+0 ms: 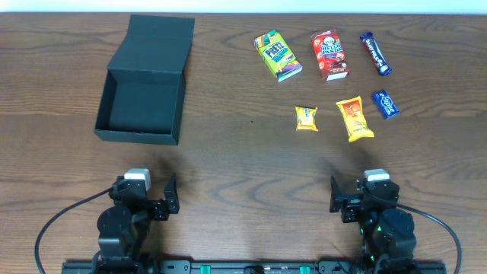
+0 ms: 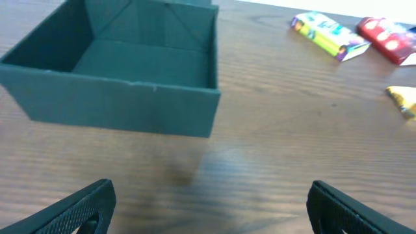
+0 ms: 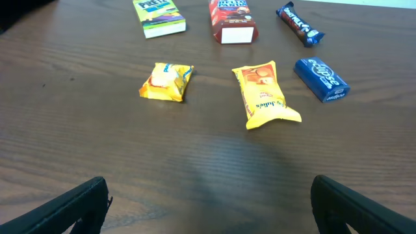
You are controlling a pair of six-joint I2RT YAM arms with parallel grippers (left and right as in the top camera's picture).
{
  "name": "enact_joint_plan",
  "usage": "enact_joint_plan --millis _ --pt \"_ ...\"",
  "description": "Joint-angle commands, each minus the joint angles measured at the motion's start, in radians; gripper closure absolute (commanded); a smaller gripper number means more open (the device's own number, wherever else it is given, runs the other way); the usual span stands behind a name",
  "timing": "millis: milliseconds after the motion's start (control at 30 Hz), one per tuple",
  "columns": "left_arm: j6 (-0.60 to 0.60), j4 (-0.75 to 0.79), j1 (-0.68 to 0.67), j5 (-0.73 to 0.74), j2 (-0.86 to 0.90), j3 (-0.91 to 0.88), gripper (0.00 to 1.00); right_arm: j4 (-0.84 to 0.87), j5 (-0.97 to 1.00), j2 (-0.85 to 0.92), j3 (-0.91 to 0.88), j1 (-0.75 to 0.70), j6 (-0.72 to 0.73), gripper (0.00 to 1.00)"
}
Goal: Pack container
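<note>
**A:** Where does the container sit?

**B:** The black container [image 1: 137, 135] is at about ten o'clock from the middle of the wooden table [image 1: 228, 167], seen from overhead. Its flap lid [image 1: 160, 42] lies folded back toward twelve o'clock, so the inside is open to view.

**A:** And the snacks?

**B:** All are on the wood between one and two o'clock, well apart from the container. The far row holds a green Pretz box [image 1: 277, 55], then a red snack box [image 1: 329, 55] at its three o'clock, then a dark blue bar [image 1: 375, 53]. Nearer in, a small yellow packet [image 1: 306, 118] lies near a larger yellow packet [image 1: 354, 118], and a blue packet [image 1: 385, 104] lies toward two o'clock of that one.

**A:** What are the grippers doing?

**B:** The left gripper [image 1: 146, 190] is at seven o'clock with its jaws spread wide and nothing between them. In its wrist view the container's near wall stands ahead, toward eleven o'clock. The right gripper [image 1: 364, 190] is at five o'clock, its jaws also wide apart and empty. The two yellow packets lie ahead of it, near twelve o'clock in its wrist view.
</note>
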Motion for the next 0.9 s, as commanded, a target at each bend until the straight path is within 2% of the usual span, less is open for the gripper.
enact_joint_plan --millis 0,133,367,500,667,867 --pt "-0.037 0.042 0.005 0.069 -0.003 -0.015 0.05 -0.002 0.01 -0.006 -0.001 0.007 0.018 0.01" --pt "-0.055 0.13 0.005 0.208 -0.002 -0.015 0.05 -0.002 0.01 -0.006 -0.001 0.007 0.018 0.01" --pt "-0.073 0.293 0.005 0.131 0.038 -0.014 0.05 -0.002 0.011 -0.006 -0.001 0.007 0.018 0.01" --pt "-0.089 0.362 0.005 0.09 0.167 0.012 0.05 -0.002 0.011 -0.006 -0.001 0.007 0.018 0.01" --pt "-0.084 0.368 0.005 0.068 0.385 0.114 0.05 -0.002 0.011 -0.006 -0.001 0.007 0.018 0.01" --pt "0.047 0.367 0.005 0.068 0.697 0.322 0.05 -0.002 0.011 -0.006 -0.001 0.007 0.018 0.01"
